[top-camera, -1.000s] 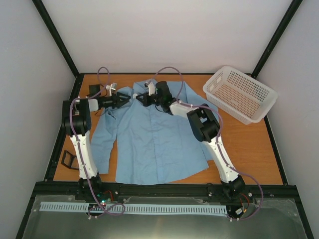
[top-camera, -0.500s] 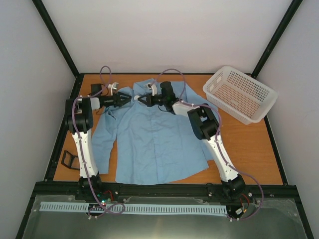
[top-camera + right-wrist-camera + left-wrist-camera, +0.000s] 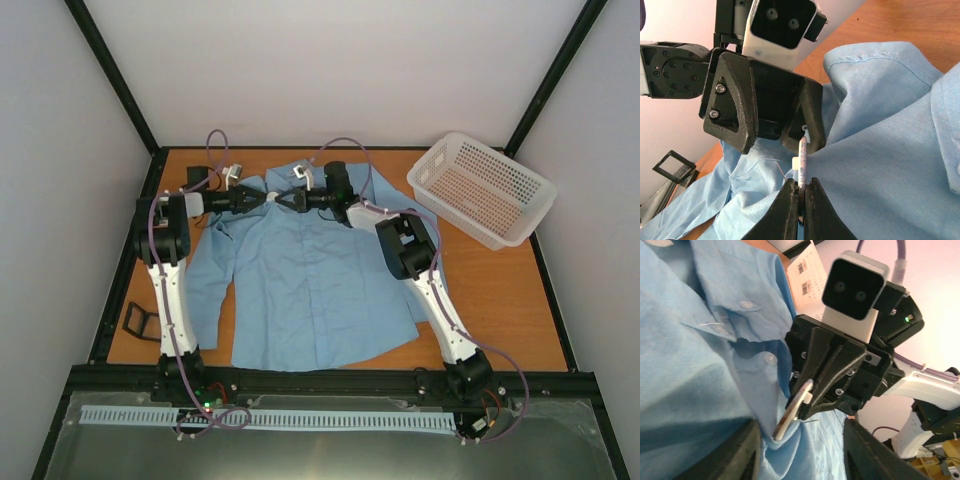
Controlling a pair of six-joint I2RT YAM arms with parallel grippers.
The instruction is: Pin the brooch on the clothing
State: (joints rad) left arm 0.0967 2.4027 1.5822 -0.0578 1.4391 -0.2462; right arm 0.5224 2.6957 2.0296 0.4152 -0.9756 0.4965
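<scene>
Two claws meet tip to tip above the collar end of the shirt (image 3: 310, 285), which lies spread open on the counter (image 3: 500, 290). My right claw (image 3: 802, 187) is clamped tight on the brooch (image 3: 801, 155), pinching its near edge so that the small disc stands edge-on straight out ahead of the fingertips. A raised fold of blue cloth lies against the brooch on that claw's right, and more loose cloth sits below and to its left. Directly across from it, my left claw (image 3: 801, 429) faces the right one head-on with its jaws standing apart. From the left wrist view the brooch shows as a pale, tilted sliver just ahead of that gap, with a lip of the shirt's front edge at its lower end. I see nothing pinched between the left fingers (image 3: 747, 452) themselves. Whether the far rim of the brooch touches the left claw I cannot tell, since the black finger blocks crowd it closely there. Two shirt buttons (image 3: 746, 304) sit off to the left claw's left, ahead of it, along the placket. Well away from both claws, out past my right arm's elbow, stands the white basket (image 3: 480, 190). A small black tray (image 3: 140, 320) lies far back behind the left claw, near that arm's base at the counter's edge.
</scene>
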